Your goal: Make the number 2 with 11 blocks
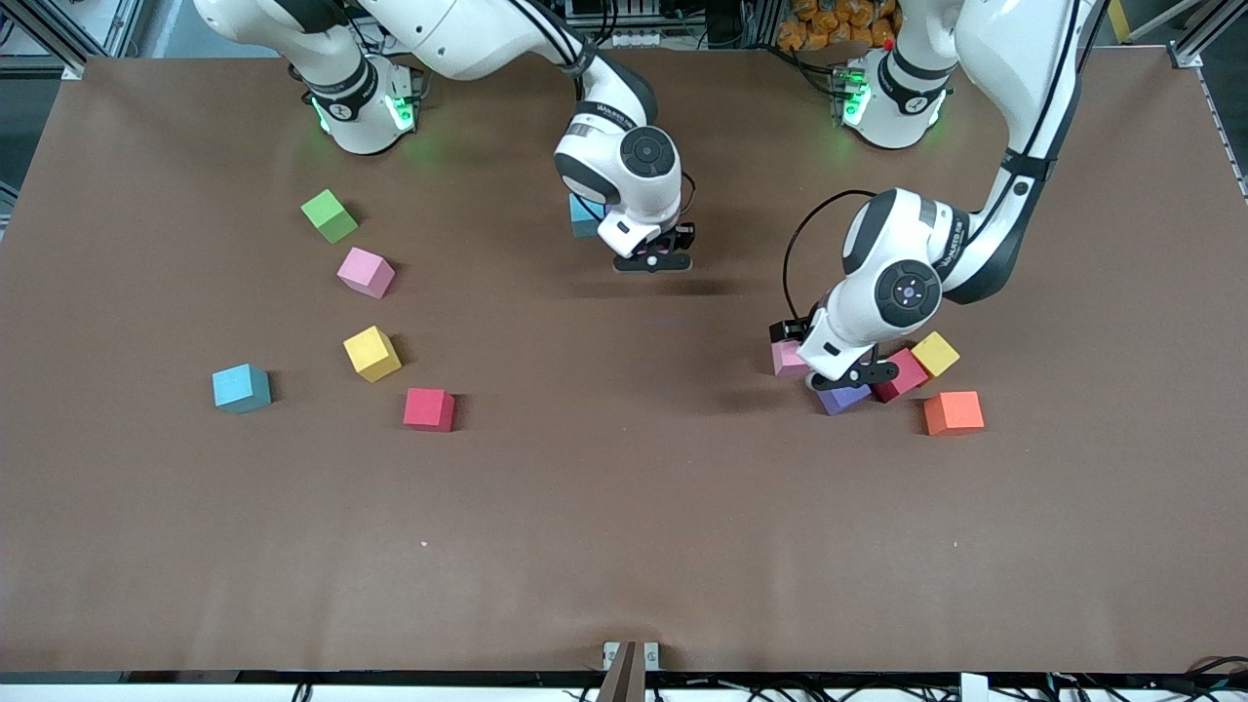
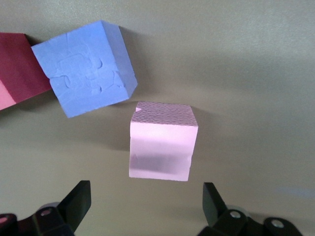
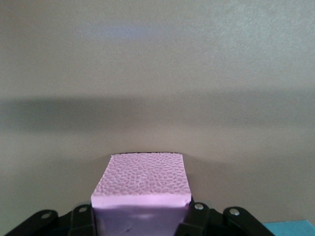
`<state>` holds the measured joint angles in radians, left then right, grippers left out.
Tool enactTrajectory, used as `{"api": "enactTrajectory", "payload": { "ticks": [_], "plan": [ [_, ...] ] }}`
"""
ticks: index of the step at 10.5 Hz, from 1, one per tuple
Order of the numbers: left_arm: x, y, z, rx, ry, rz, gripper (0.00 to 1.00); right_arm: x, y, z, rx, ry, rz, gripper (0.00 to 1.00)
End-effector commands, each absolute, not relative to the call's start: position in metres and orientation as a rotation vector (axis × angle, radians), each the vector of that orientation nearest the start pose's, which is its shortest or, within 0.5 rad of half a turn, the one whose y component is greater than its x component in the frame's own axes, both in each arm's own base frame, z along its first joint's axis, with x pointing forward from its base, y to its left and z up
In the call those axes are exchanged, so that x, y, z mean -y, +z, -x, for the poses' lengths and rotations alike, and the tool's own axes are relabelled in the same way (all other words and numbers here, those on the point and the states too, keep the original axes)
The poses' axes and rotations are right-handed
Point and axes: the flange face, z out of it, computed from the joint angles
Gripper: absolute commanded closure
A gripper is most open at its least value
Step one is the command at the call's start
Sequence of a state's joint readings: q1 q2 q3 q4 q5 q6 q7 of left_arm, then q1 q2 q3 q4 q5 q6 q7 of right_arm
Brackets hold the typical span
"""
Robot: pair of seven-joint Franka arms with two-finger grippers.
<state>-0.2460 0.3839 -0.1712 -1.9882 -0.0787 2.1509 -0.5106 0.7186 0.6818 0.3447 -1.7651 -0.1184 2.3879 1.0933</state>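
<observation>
- The left gripper (image 1: 840, 375) sits low over the tight bunch of blocks toward the left arm's end of the table. Its jaws are spread wide, holding nothing, with the pink block (image 2: 162, 145) lined up in the gap.
- Biggest worry here: the purple block (image 2: 86, 73) sits corner to corner with that pink one, and a red block (image 2: 17, 69) touches the purple. If a finger (image 2: 78, 201) comes down a bit off, I reckon it clips the purple corner and shoves the whole bunch around.
- The pink block also looks slightly twisted against the fingers, so it may swivel as they close.
- The right gripper (image 1: 653, 261) is over the middle of the table, toward the robots' bases. It's clamped on a lilac-pink block (image 3: 142, 184), which sticks out past the fingertips. A shallow pinch like that could slip or tip when it's let go.
- A light blue block (image 1: 585, 216) sits right by that gripper, so it could get bumped.
- No number 2 yet. I can't spot a single pair placed together on purpose. The rest lie loose toward the right arm's end, with the green cube (image 1: 330, 215) among them, and it'd be easy to grab that by mistake.
- Hard to see: the held block is completely hidden under the wrist from the front. I can't tell if it's resting on the table (image 1: 624, 546) or hanging just above it.
- The light blue block is half covered by the right arm, and the left wrist hides part of the bunch. I only count one orange, so something may be tucked out of sight.
</observation>
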Motion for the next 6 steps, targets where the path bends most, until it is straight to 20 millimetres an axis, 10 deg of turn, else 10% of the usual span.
{"api": "enactTrajectory", "payload": {
  "ticks": [1,2,4,6],
  "plan": [
    [0.234,0.249,-0.539,0.225,0.373,3.125,0.00,-0.573,0.191,-0.334,-0.044,0.186,3.085,0.87],
    [0.233,0.244,-0.539,0.231,0.379,3.126,0.00,-0.573,0.191,-0.334,-0.046,0.188,3.086,0.74],
    [0.233,0.236,-0.540,0.232,0.375,3.128,0.00,-0.574,0.190,-0.331,-0.035,0.188,3.092,0.00],
    [0.234,0.229,-0.540,0.235,0.386,3.127,0.00,-0.574,0.203,-0.338,-0.045,0.165,3.083,0.00]
  ]
}}
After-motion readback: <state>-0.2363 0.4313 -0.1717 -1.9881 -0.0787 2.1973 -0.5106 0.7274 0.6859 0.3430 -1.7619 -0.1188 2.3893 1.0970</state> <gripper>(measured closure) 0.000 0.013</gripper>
